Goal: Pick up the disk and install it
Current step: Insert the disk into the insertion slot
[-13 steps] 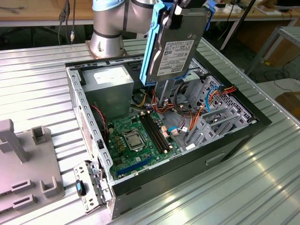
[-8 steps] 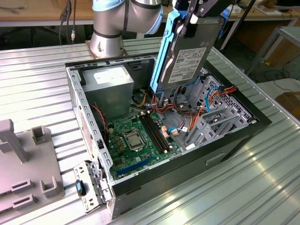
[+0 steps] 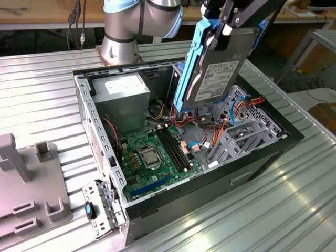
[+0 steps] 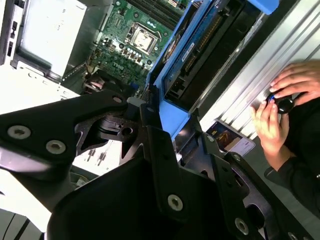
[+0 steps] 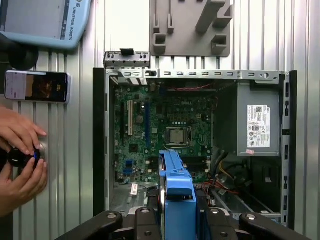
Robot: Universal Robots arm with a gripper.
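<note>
Gripper [image 3: 219, 32] clenched on the upper end of the disk [image 3: 214, 71], black fingers pinching across blue carrier and grey drive body. The disk hung steeply tilted, label face showing in the exterior view, its lower end over the inside of the open computer case [image 3: 100, 131] and well off the table.

Directly beneath lay the grey drive cage [image 3: 247, 128]. A tangle of orange, red and blue cables [image 3: 231, 113] ran just beside the carrier's low corner; could not tell whether they touched. Farther in sat the motherboard [image 3: 152, 152] with its bare processor in the socket, then the power supply [image 3: 123, 94] in the corner nearest the arm's base.

Judgement: the step in hand was carrying the disk to its bay. Done well, it wanted the carrier levelled so its rails ran parallel with the cage, slow travel, and the low corner kept off cables and board. The grip sat at one end, so the disk could swing.

Beyond the case, a person's hands [image 5: 20, 160] rested on a small black knob, near a phone [image 5: 36, 86].
</note>
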